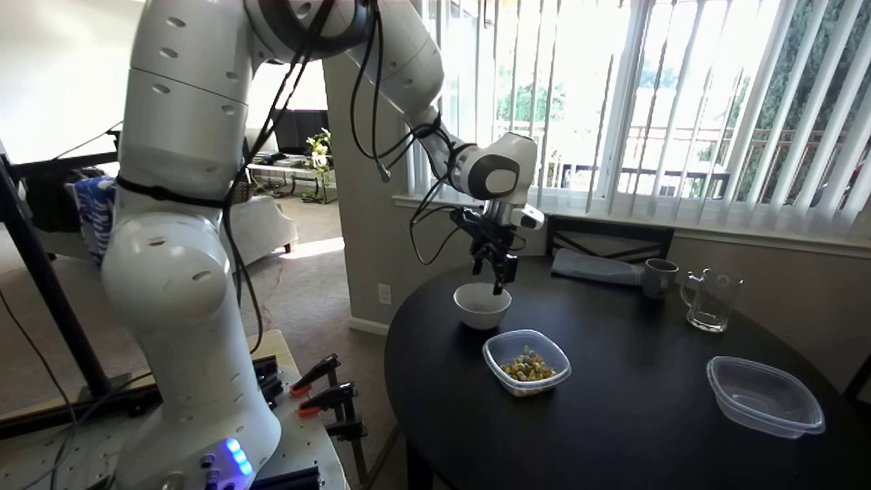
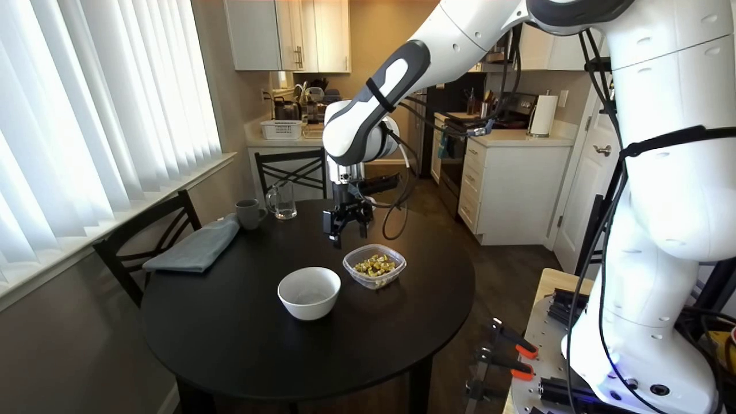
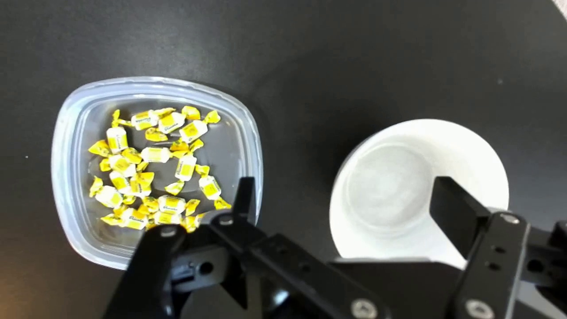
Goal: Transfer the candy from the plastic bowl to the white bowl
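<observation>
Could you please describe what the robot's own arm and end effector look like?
The Panda arm is glossy white with rounded segments and dark trim at some joints. Black cables run along it, black straps wrap around it, and blue lights glow low on it. The end effector is black, angular and two-fingered, with silvery screws.

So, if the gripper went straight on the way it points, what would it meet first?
Probably the white bowl or the rim of the plastic bowl: in the wrist view, the open gripper overlaps both. Depth is unclear, so I can't say which comes first.
</observation>
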`<state>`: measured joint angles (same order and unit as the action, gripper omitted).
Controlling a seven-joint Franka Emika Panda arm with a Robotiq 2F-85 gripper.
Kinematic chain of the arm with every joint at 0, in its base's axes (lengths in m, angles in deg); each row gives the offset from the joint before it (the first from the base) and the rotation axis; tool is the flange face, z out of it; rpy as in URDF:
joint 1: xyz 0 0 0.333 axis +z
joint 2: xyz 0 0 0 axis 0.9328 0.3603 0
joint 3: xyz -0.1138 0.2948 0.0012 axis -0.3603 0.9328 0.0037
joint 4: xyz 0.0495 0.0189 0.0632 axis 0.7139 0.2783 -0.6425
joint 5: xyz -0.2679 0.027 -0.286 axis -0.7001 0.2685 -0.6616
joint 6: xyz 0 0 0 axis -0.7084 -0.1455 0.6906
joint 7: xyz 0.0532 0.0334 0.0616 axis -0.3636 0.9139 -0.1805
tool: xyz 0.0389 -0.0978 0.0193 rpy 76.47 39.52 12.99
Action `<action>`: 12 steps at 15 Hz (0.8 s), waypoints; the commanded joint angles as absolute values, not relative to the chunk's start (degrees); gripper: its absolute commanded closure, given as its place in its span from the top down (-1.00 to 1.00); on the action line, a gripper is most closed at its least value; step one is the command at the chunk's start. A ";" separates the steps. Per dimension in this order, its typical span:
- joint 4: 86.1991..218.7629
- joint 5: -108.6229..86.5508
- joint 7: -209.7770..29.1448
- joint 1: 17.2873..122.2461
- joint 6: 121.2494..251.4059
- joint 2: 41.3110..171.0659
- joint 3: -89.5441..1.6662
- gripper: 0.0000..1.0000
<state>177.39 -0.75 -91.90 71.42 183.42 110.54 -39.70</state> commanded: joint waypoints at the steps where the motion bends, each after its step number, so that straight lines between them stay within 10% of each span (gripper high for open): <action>1: 178.75 1.22 -91.41 69.09 189.01 112.25 -40.14 1.00; 12: 177.92 7.42 -89.45 65.47 204.75 123.23 -37.52 1.00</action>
<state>177.42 5.37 -91.63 67.49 199.48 122.35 -39.01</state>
